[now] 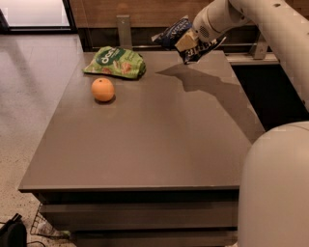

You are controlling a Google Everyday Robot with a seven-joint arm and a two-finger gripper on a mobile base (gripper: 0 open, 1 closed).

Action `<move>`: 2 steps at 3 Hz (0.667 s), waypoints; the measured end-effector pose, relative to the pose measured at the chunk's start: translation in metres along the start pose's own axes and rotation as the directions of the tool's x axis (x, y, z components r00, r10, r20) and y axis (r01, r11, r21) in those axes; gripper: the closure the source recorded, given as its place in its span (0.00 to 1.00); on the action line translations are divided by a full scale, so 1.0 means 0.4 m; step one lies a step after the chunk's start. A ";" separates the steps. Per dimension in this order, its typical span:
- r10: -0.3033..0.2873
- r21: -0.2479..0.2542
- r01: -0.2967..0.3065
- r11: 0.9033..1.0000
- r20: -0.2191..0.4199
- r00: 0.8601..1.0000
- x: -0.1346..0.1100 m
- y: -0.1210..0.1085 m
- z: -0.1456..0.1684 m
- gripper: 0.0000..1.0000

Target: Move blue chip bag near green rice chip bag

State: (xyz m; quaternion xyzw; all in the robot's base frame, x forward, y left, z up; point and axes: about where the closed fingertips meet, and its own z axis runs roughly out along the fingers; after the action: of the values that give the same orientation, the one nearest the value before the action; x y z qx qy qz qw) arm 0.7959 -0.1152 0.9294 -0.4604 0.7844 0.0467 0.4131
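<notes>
The fingers (185, 41) of the gripper (189, 45) are clenched on the blue chip bag (173, 33), which hangs in the air above the far right part of the worktop (154, 144), clear of its surface. One tan finger pad shows across the front of the bag. Crinkled navy foil sticks out to the left of it, and a strip with white lettering pokes out below and to the right. The gripper sits at the end of the white arm (270, 24), which comes in from the upper right corner of the view. Under the bag and arm a dark shadow (207, 82) lies on the worktop, running toward the right edge.

The green rice chip bag (116, 61) lies flat near the far left edge of the worktop, its dark green round logo facing up. The held blue bag is to the right of it and higher, with a gap of bare worktop between them. An orange (103, 89) rests on the worktop just in front of the green bag, near it but not touching. A rounded white part of the robot's body (275, 188) fills the lower right corner. Beyond the worktop runs a wood-panelled wall (145, 12), and a pale speckled floor (34, 96) lies to the left
</notes>
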 end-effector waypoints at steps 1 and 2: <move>0.045 0.022 -0.045 0.999 0.009 0.999 0.033 -0.035 0.037 0.99; 0.042 0.016 -0.042 0.999 0.007 0.999 0.031 -0.029 0.042 0.76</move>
State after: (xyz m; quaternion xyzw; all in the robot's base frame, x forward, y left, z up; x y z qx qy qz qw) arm 0.8120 -0.1227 0.9133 -0.4403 0.7929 0.0505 0.4183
